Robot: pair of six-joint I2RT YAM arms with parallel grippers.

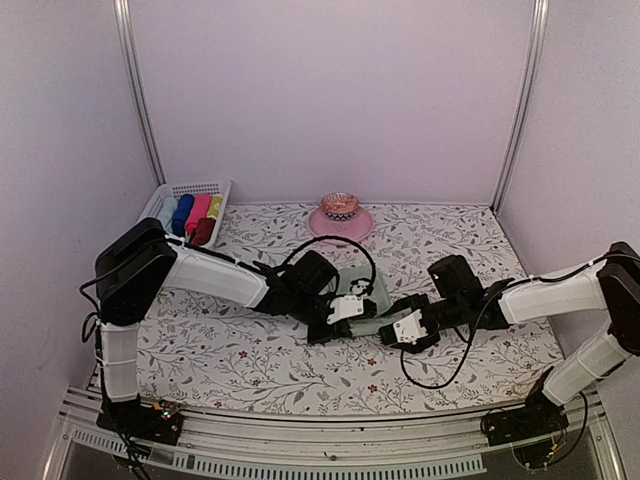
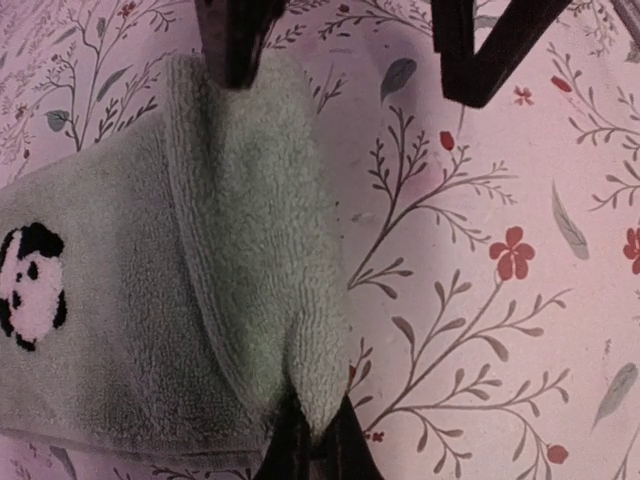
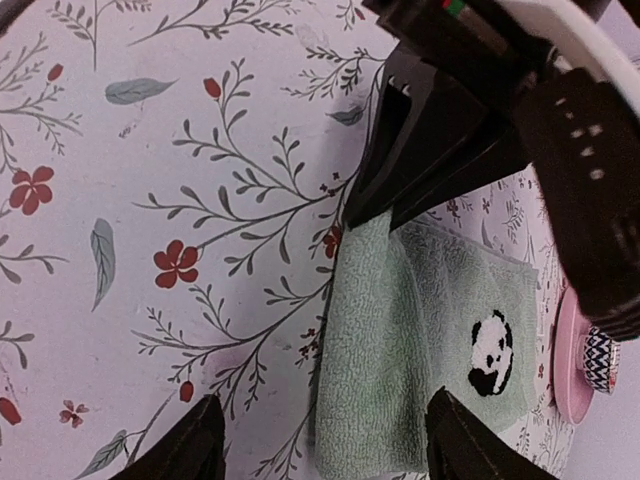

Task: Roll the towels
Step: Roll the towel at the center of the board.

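The pale sage green towel (image 3: 400, 340) with a black-and-white panda motif (image 3: 490, 355) lies flat on the floral table cover, one long edge folded over into a low roll (image 2: 270, 250). My left gripper (image 2: 312, 440) is shut on one end of that rolled edge. My right gripper (image 3: 322, 415) stands open at the other end, one finger on each side of the roll, neither touching it. In the top view both grippers (image 1: 345, 315) (image 1: 402, 330) meet mid-table over the towel (image 1: 378, 300). A dark red-brown roll (image 1: 203, 232) lies in the basket.
A white basket (image 1: 160, 205) at the back left holds several rolled cloths in blue, pink, yellow and dark red. A pink plate (image 1: 322, 226) with a patterned cup (image 1: 340, 206) stands at the back centre. A black cable loops near the right arm.
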